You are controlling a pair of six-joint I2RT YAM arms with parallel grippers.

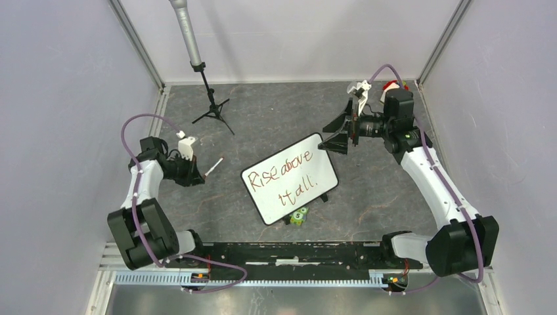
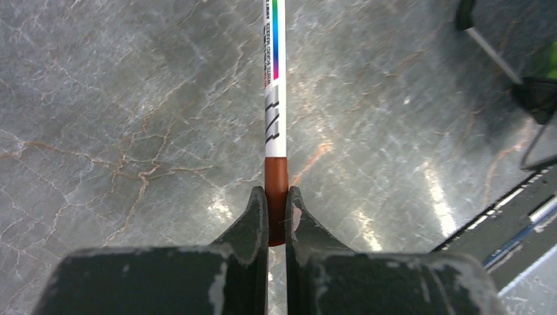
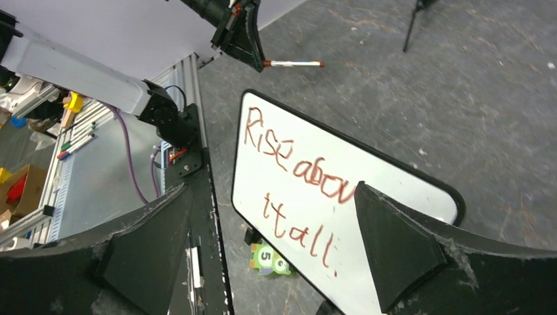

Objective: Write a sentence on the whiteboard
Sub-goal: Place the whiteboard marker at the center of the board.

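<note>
A small whiteboard [image 1: 289, 178] with a black rim lies tilted on the grey table, bearing the brown words "Rise above it all." It also shows in the right wrist view [image 3: 315, 197]. My left gripper [image 1: 198, 174] is shut on the brown end of a white marker [image 1: 214, 167], held left of the board and clear of it; the left wrist view shows the marker [image 2: 272, 98] pointing away between the closed fingers [image 2: 257, 216]. My right gripper [image 1: 337, 133] is open and empty, hovering at the board's far right corner.
A black tripod [image 1: 211, 108] with a grey pole stands at the back. A small green toy [image 1: 299, 216] with a "5" lies by the board's near edge. A black rail [image 1: 295, 252] runs along the table's front.
</note>
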